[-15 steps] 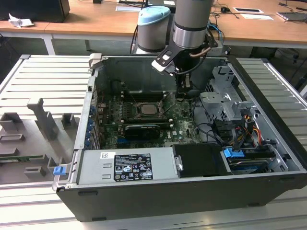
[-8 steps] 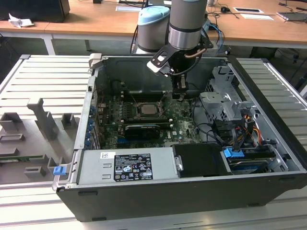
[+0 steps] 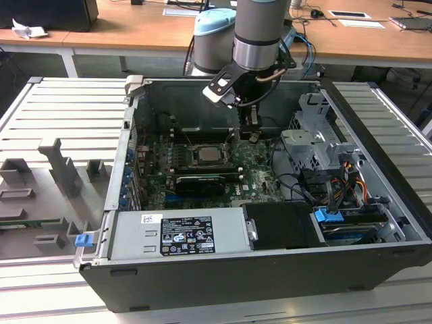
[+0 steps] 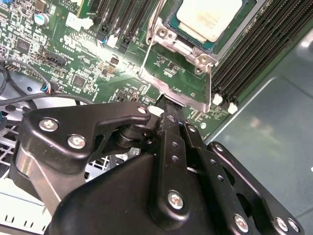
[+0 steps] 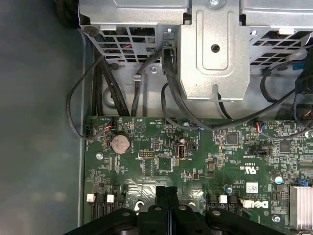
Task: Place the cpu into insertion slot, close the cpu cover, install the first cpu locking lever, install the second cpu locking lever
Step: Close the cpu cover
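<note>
Silver-beige cpu point(image 4: 210, 19) lies in its socket. The cover point(image 4: 188, 94) stands tilted open, and the gripper point(image 4: 168, 105), fingers pressed together and empty, meets its free edge. It could slip off that thin rim.

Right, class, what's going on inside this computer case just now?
A robot arm's gripper reaches into the open computer case. The cpu already sits in its socket. The cpu cover is not closed over it; the gripper's shut fingertips are at the cover's free edge, though whether they pinch it is unclear.
</note>
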Robot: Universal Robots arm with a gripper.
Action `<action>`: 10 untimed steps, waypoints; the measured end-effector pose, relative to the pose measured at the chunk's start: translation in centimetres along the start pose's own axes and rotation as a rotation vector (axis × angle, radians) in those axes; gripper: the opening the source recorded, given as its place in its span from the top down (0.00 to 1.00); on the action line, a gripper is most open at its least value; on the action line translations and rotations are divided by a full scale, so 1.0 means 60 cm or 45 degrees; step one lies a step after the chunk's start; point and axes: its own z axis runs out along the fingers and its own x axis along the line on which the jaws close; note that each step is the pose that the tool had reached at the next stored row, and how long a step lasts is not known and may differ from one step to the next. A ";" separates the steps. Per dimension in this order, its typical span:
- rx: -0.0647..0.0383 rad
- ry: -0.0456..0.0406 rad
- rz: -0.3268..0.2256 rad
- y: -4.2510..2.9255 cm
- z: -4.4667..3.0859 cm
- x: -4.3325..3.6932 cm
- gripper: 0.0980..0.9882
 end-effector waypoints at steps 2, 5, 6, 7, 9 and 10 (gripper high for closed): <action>0.000 0.000 0.000 -0.001 0.000 0.000 0.99; 0.000 0.000 0.000 -0.003 0.000 0.000 0.99; 0.000 0.000 0.000 -0.003 0.000 0.000 0.99; 0.000 0.000 0.000 -0.003 0.000 0.000 0.99; 0.000 0.000 0.000 -0.005 0.000 0.000 0.99; 0.000 0.000 0.000 -0.006 0.000 0.000 0.99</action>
